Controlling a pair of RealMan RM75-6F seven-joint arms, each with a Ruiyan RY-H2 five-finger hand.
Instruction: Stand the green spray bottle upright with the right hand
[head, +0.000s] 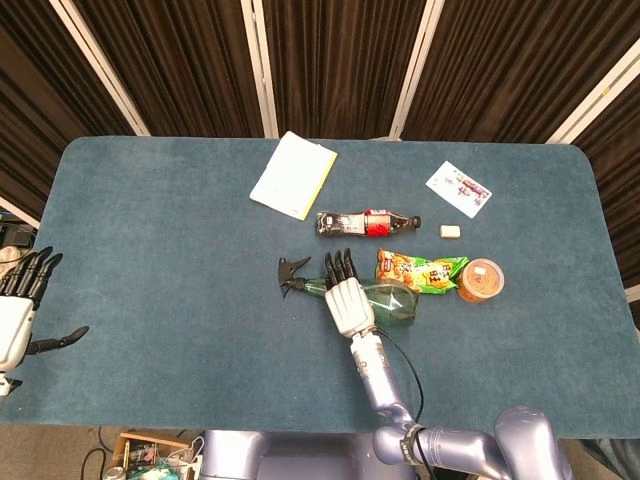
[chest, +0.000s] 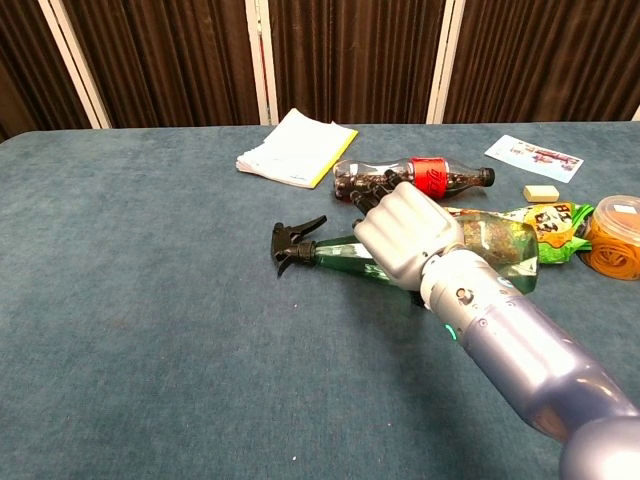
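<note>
The green spray bottle (head: 397, 303) lies on its side near the middle of the table, its black trigger head (head: 292, 275) pointing left. My right hand (head: 347, 300) lies over the bottle's neck and shoulder. In the chest view the right hand (chest: 405, 238) curls its fingers over the far side of the bottle (chest: 495, 250), and its thumb sits low on the near side. The trigger head (chest: 293, 242) sticks out to the left of the hand. My left hand (head: 20, 312) hangs off the table's left edge with its fingers spread and nothing in it.
A cola bottle (head: 365, 223) lies just behind the spray bottle. A snack bag (head: 420, 272) and an orange cup (head: 481, 280) sit close on the right. Further back are a notepad (head: 293, 174), a printed card (head: 458, 188) and a small eraser (head: 451, 231).
</note>
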